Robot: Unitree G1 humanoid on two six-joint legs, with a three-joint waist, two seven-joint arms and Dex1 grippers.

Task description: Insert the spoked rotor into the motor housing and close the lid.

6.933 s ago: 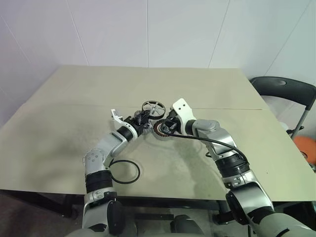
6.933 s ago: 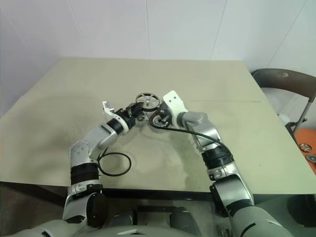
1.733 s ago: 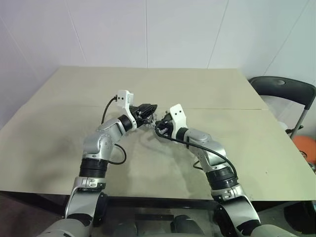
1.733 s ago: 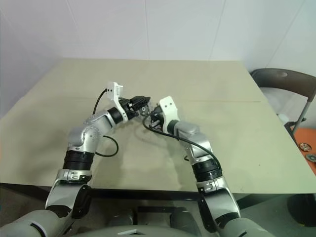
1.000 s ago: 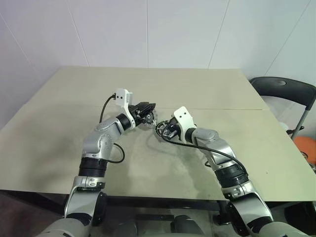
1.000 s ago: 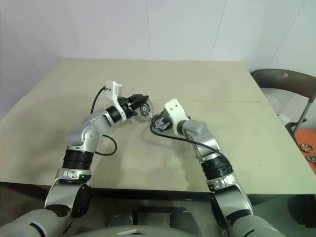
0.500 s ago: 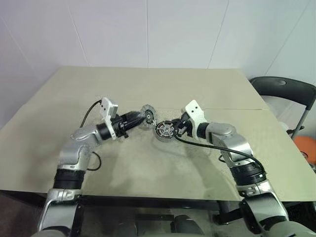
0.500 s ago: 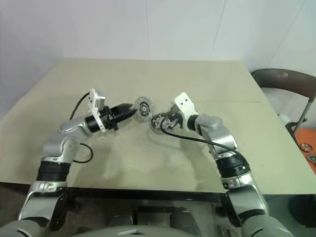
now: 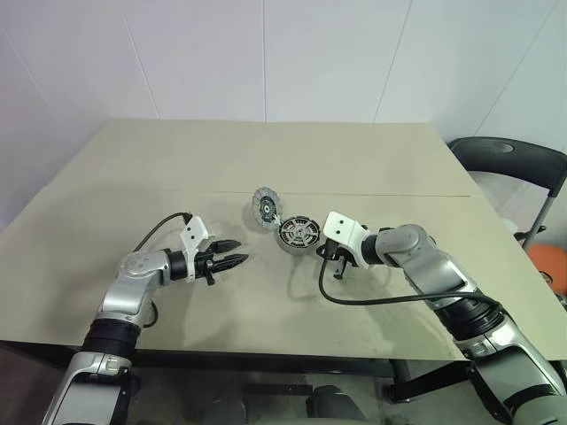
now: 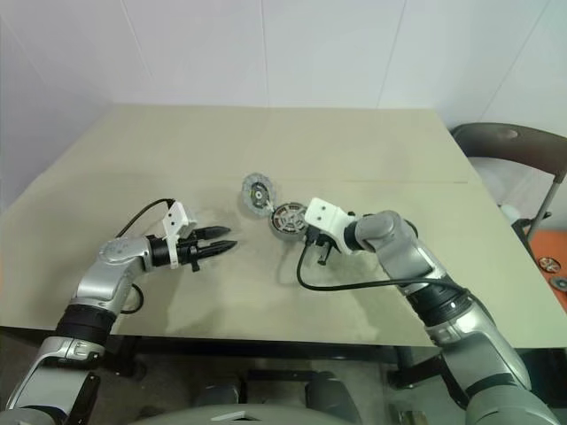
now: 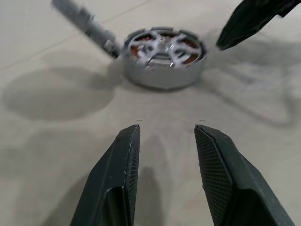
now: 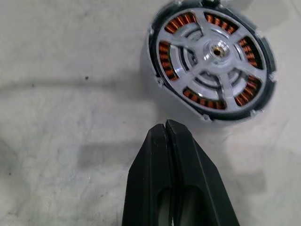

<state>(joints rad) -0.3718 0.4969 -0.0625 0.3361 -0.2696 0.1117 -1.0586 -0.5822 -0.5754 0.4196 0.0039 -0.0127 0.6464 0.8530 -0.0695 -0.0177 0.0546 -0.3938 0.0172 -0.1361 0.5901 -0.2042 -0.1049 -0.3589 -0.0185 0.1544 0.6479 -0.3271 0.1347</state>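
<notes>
Left gripper (image 9: 241, 259): hovering over the table (image 9: 133, 177), jaws standing apart, gripping nothing, well short of the parts.
Lid (image 9: 263, 208): standing tilted on edge, hinged beside the housing, still open.
Motor housing (image 9: 299, 233): sitting mid-table, spoked rotor (image 12: 212, 54) lying over the copper windings.
Right gripper (image 12: 165, 134): pointing at the housing, jaws pressed together, empty.
Risk: a careless nudge is likely sliding the housing, since nothing is bracing it.

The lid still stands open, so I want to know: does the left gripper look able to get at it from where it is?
Probably yes. The left gripper hangs open and empty, with bare table between it and the lid hinged up beside the motor housing.
</notes>
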